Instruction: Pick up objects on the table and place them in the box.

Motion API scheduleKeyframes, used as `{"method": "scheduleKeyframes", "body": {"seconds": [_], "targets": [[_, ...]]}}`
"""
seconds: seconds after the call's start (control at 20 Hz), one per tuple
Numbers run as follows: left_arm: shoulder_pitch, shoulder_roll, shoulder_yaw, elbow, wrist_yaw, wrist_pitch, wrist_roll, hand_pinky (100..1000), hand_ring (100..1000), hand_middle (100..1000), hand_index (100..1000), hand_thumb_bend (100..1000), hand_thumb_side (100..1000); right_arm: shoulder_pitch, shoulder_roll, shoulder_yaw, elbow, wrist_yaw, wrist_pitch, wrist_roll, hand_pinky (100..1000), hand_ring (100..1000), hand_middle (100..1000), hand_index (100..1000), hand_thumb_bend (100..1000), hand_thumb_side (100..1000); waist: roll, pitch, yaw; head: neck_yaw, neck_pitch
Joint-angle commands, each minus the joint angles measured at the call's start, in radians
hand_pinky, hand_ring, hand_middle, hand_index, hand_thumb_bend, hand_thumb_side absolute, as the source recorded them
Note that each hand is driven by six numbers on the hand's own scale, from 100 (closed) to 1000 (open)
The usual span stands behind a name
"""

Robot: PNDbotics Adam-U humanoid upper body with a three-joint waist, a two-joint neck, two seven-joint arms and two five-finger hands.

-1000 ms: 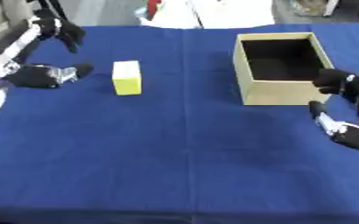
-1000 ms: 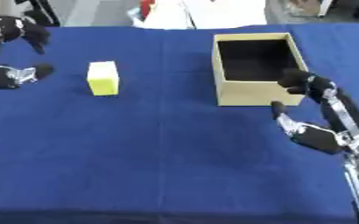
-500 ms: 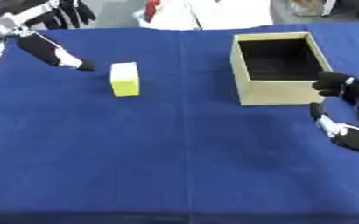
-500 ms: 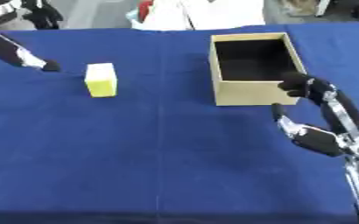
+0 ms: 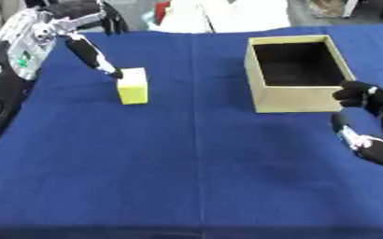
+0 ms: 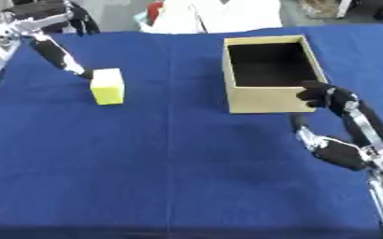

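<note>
Although the task speaks of objects, only one shows on the blue table (image 5: 187, 163): a yellow block (image 5: 132, 86) in the upper left of the frame, well apart from the box (image 5: 299, 73) in the upper right. The block looks stiff and light, maybe foam or painted wood, with flat smooth sides that could slip, so I judge it best to pinch it across two opposite side faces, near the middle of its height.

The left hand (image 5: 93, 53) reaches down from the upper left corner with fingers spread and mostly straight; one dark fingertip is at the block's upper left corner, holding nothing. The right hand (image 6: 329, 98) stays at the right edge beside the box's near corner, fingers curled, empty. The box stands open and empty.
</note>
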Motion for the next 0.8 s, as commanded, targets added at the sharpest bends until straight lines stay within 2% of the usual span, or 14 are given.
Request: {"method": "scheduleKeyframes", "body": {"seconds": [0.05,0.4,0.8], "targets": [[-0.034,-0.007,0.02,0.048,-0.035,-0.013,-0.015,735,616,609,760,794,354,-0.012,-0.012,-0.004,-0.009,-0.01,-0.003,0.004,779,792,709,881,197,387,-0.002,-0.017,-0.002,0.004,0.005],[-0.039,-0.035,0.027,0.099,-0.067,-0.031,-0.046,735,613,605,757,787,360,-0.012,-0.009,-0.003,-0.008,-0.011,-0.002,0.005,780,792,709,881,193,393,-0.004,-0.016,-0.006,0.005,0.005],[-0.039,-0.068,0.045,0.149,-0.12,-0.014,0.005,729,602,591,747,707,303,-0.015,-0.004,-0.002,-0.008,-0.014,-0.003,0.006,780,791,709,880,189,399,-0.01,-0.012,-0.011,0.013,0.005]]}}
